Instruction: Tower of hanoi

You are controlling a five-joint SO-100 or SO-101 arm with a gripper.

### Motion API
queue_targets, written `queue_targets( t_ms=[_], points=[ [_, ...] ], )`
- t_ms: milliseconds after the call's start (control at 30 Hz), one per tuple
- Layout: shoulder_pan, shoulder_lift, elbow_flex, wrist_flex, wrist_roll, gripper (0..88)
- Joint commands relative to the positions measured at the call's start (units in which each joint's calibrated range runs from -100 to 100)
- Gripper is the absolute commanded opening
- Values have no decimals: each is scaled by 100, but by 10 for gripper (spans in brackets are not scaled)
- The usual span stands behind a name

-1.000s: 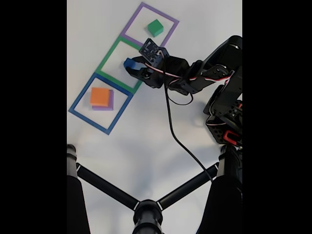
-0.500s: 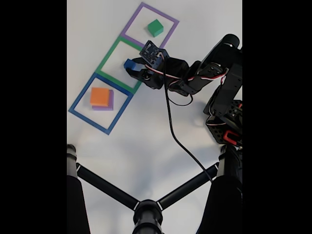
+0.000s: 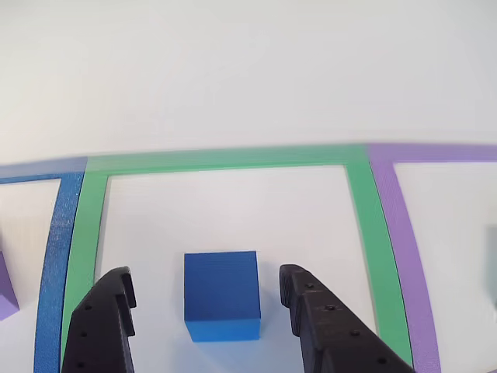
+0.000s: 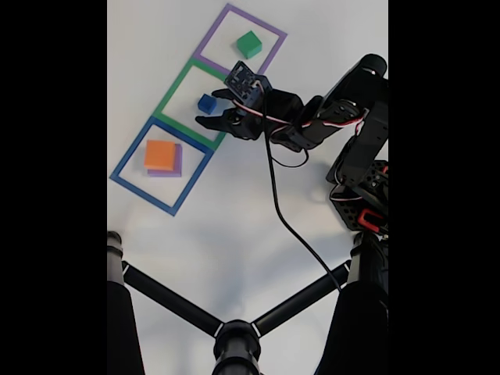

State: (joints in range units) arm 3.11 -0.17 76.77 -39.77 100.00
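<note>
We see the blue cube [image 3: 222, 295] sitting flat on the white table [image 3: 233, 70], inside the green square [image 3: 365, 225], w/ the pincer [image 3: 208, 299] spread wide around it. Both fingers [image 3: 109, 318] flank the cube, one each side, clear gaps btwn them and its faces, so it's gripping nothing. The cube lies btwn the fingertips, slightly ahead of them in the other view.

In the fixed view the cube [image 4: 206, 102] sits near the middle of the green square [image 4: 173, 87], pincer [image 4: 212, 108] reaching in from the right w/ the arm [image 4: 328, 117] behind it. It's a cube, so no long axis to speak of; its edges run roughly parallel to the green tape, top face up, one side face toward the pincer's camera.

Nearby: an orange block [image 4: 160, 154] stacked on a purple block [image 4: 173, 166] in the blue square [image 4: 129, 160], and a green cube [image 4: 249, 44] in the purple square [image 4: 215, 35]. All are well apart from the pincer.
</note>
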Motion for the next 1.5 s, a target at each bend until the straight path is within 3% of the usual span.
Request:
queue_targets(
  t_ms=[0, 467, 867, 1200, 1467],
  points=[
    [82, -1049, -231, 833, 0, 190],
    [173, -4358, -2957, 7971, 0, 38],
    [1180, -5127, -5583, 12180, -349, 0],
    [2400, -5135, -6101, 12714, 0, 17],
    [3040, -5744, -3775, 10837, 0, 241]
  ],
)
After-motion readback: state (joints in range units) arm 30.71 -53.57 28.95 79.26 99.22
